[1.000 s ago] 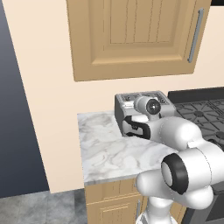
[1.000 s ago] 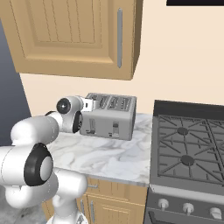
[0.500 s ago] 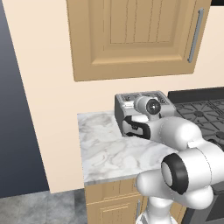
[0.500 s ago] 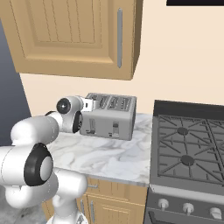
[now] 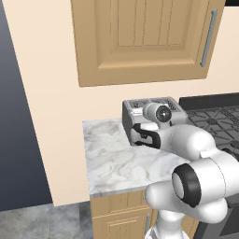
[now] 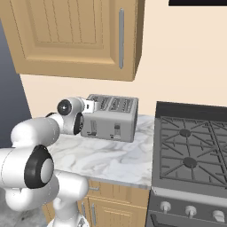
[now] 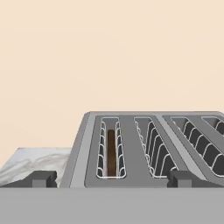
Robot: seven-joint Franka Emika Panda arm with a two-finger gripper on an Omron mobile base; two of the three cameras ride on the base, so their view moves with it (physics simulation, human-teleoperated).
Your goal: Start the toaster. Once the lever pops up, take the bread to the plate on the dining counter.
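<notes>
I see one toaster (image 7: pixel 144 146) on the marble desk (image 6: pixel 102 155), left of the stove (image 6: pixel 195 150). Its leftmost slot holds one bread (image 7: pixel 111 151) slice, sunk low; three other slots show bare wire. My tool (image 7: pixel 111 178) hangs just at the toaster's near end, fingers spread wide, holding nothing. My arm hides the lever in the left base view.

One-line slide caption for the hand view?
Open gripper looks across the toaster, bread sitting down in its leftmost slot.
</notes>
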